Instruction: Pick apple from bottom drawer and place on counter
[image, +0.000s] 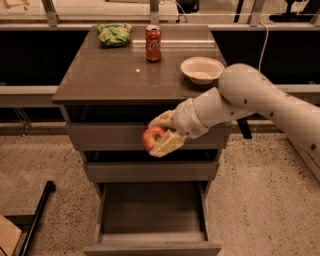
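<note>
Claw (159, 134) gripping apple (152, 137) before upper drawers, bottom drawer (150, 247) open, tray bare

The gripper (158, 134), before the top drawer (100, 136), hides part of the apple (149, 138) behind its fingers (168, 144).

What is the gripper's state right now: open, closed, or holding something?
Gripper: closed on the apple, holding it above the open bottom drawer, lower than the counter.
</note>
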